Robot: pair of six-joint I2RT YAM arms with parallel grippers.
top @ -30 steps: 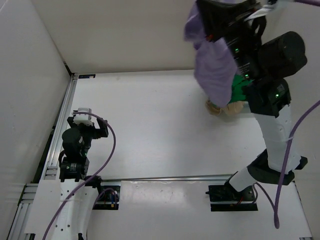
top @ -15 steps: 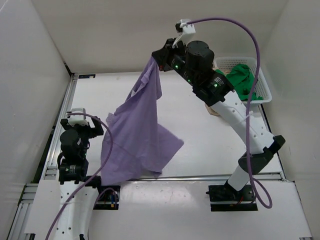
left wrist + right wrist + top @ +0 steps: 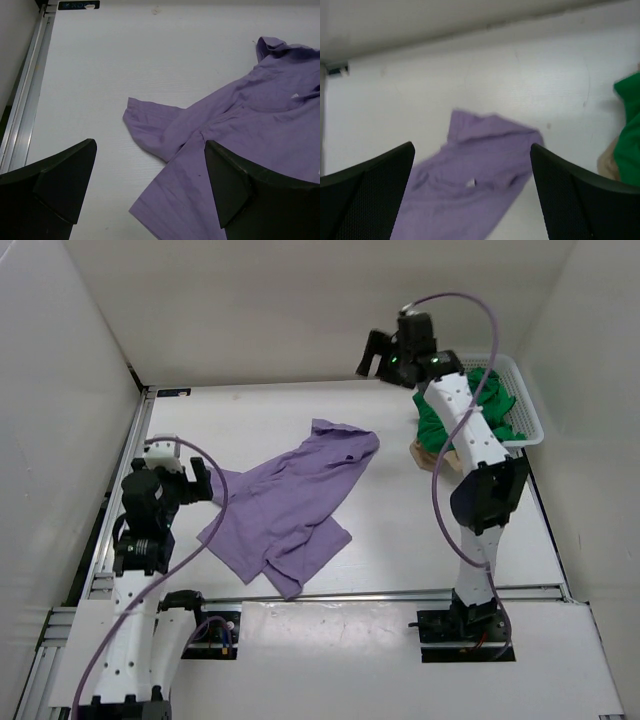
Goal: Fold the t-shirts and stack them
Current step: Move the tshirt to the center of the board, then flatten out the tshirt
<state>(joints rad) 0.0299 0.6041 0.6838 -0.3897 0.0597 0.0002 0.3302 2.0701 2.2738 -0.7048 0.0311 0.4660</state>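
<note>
The lavender t-shirt (image 3: 290, 505) lies crumpled and spread on the table, left of centre, with nothing holding it. It also shows in the left wrist view (image 3: 240, 130) and the right wrist view (image 3: 480, 170). My left gripper (image 3: 190, 476) (image 3: 150, 145) stands open just left of the shirt's near sleeve. My right gripper (image 3: 384, 350) (image 3: 472, 147) hangs open and empty high above the table's far edge. The green t-shirt (image 3: 470, 415) (image 3: 627, 125) spills out of the basket, and the beige t-shirt (image 3: 424, 452) (image 3: 606, 162) peeks out beneath it.
A white mesh basket (image 3: 527, 400) stands at the back right corner. An aluminium rail (image 3: 120, 500) (image 3: 22, 100) runs along the table's left edge. White walls close in the left, back and right sides.
My right gripper has opened and let go of the lavender t-shirt, which dropped from hanging in the air onto the table. The right arm has swung back toward the far wall.
</note>
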